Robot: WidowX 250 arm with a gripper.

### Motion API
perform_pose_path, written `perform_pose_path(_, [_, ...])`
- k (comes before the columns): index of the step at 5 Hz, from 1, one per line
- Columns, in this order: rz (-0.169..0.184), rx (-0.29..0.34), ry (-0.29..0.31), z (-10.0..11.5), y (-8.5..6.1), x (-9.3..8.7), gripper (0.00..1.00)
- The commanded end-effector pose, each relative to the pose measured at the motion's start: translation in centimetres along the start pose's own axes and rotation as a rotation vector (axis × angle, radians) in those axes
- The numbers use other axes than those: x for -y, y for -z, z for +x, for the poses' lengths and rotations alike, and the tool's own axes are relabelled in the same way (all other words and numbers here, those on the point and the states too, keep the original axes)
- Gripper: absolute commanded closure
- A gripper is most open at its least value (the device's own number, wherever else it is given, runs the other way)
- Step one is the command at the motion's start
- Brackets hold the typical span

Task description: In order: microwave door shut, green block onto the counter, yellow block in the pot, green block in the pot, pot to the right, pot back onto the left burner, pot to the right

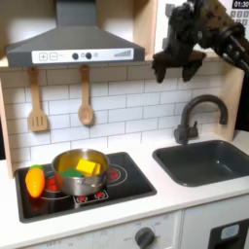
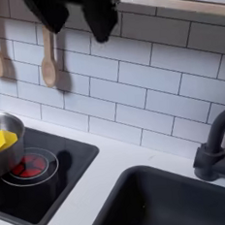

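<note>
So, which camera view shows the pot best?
The first exterior view: the whole pot sits between the two burners with the yellow block and green block inside. The second exterior view cuts it at the frame's left edge.
</note>
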State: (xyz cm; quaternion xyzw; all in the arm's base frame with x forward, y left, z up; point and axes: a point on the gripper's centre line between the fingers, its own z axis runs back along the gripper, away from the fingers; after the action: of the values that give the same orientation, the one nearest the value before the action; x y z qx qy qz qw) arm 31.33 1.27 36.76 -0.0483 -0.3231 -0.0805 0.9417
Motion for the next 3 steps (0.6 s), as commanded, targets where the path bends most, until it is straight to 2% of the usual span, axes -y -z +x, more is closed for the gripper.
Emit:
perform_pose_path(1, [0.056, -0.102, -0.03, -2.5, 1.7, -3.0, 0.0])
perform_pose_path(2, [0.092, -0.115, -0.049, -2.9, 1.9, -4.6, 0.0])
perform_pose_path(3, [0.114, -0.164, -0.068, -3.7, 3.0, -6.2, 0.0])
